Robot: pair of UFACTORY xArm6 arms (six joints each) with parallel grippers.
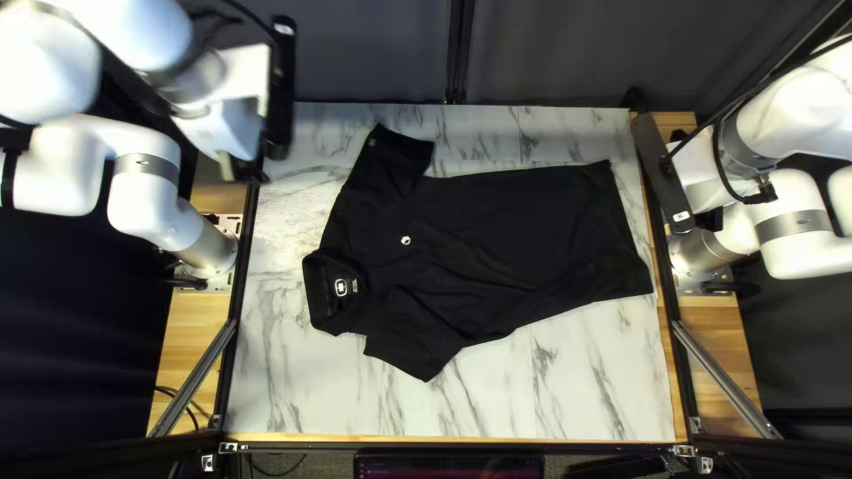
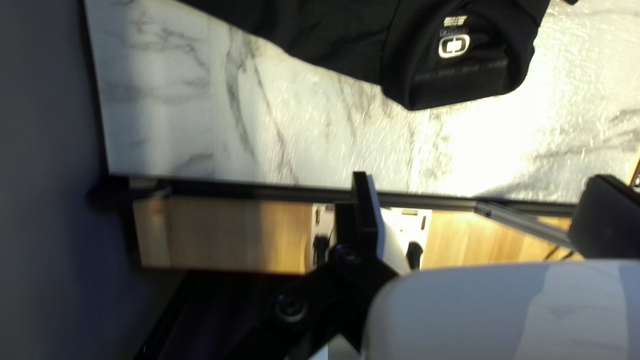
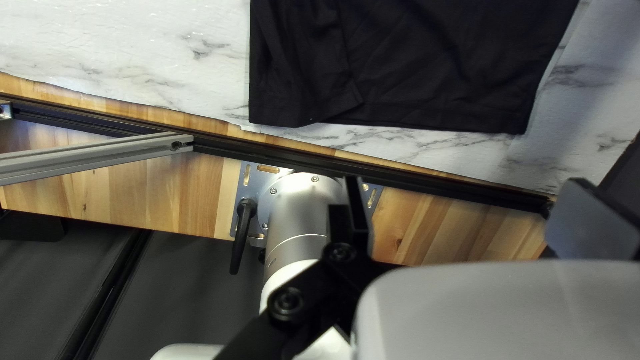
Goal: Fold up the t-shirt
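My left gripper (image 1: pixel 280 89) is raised over the table's far left corner, and my right gripper (image 1: pixel 661 173) over its right edge. A black collared t-shirt (image 1: pixel 515 231) lies spread on the table, collar (image 1: pixel 335 288) to the left, hem to the right, one sleeve (image 1: pixel 395 151) toward the far edge, the other (image 1: pixel 413 350) toward the near edge. The left wrist view has the collar (image 2: pixel 460 60) ahead of my left gripper (image 2: pixel 483 193), whose fingers are wide apart and empty. Ahead of my right gripper (image 3: pixel 467 193), also open and empty, is the shirt's hem (image 3: pixel 413 100).
The marble-patterned tabletop (image 1: pixel 293 381) is bordered by dark rails, with slanted metal struts (image 1: pixel 195 377) (image 1: pixel 723 377) at both near sides. Arm bases stand on wooden side strips (image 1: pixel 200 328). A dark curtain (image 1: pixel 550 53) hangs behind the far edge.
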